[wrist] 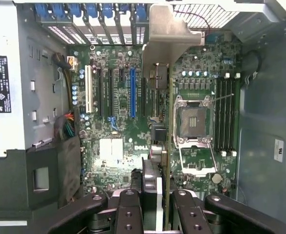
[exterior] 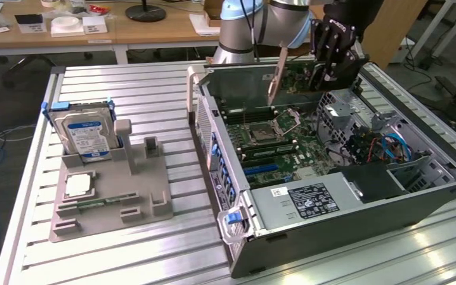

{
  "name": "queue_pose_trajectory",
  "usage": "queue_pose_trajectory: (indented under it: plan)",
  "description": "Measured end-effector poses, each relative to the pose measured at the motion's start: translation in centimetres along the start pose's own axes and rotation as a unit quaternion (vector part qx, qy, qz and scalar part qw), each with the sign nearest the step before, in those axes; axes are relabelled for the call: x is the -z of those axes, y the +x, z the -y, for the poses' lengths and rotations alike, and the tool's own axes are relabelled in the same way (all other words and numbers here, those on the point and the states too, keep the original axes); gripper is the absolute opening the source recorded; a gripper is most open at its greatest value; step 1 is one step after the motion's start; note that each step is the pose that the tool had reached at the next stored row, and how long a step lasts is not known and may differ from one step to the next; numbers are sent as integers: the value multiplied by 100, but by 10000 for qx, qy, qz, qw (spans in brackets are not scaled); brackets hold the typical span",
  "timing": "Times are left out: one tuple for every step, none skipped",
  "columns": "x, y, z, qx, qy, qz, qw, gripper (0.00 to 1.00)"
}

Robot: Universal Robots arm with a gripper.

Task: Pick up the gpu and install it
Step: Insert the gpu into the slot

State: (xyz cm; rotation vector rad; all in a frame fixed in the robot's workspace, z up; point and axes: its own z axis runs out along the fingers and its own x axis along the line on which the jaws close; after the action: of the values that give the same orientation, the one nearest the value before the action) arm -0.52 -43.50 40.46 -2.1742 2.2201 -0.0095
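The gpu [exterior: 298, 78] hangs on edge above the open computer case [exterior: 418, 208], its green board facing the exterior view's front and its metal end bracket [exterior: 275, 77] pointing down toward the motherboard [exterior: 272, 139]. My gripper [exterior: 324, 76] is shut on the card's upper edge. In the wrist view the gpu [wrist: 164, 161] runs edge-on between my fingers [wrist: 128, 209], and its silver bracket [wrist: 168, 41] covers part of the board. The card sits apart from the blue slot [wrist: 132, 92], closer to the processor socket [wrist: 191, 119] than the slot is.
A grey fixture [exterior: 145, 199] on the slatted table holds a hard drive [exterior: 85, 133], a processor chip [exterior: 79, 185] and a memory stick [exterior: 101, 203]. Inside the case are a power supply [exterior: 307, 202], cables [exterior: 379, 148] and a drive cage [exterior: 418, 172].
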Motion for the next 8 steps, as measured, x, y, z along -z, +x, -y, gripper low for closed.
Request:
queue_pose_trajectory:
  plan:
    - [-18, 10, -3, 1, 0, 2, 10000, 28]
    - [-35, 25, -5, 12, -1, 5, 10000, 28]
    - [-54, 31, -6, 16, 0, 6, 10000, 28]
    - [-72, 31, -7, 17, -3, 7, 10000, 28]
    - [-89, 31, -7, 17, -4, 6, 10000, 28]
    - [-104, 38, -18, 16, -4, 7, 10000, 28]
    - [-111, 46, -21, 17, -4, 31, 10000, 28]
    - [-112, 49, -21, 15, -6, 122, 9999, 28]
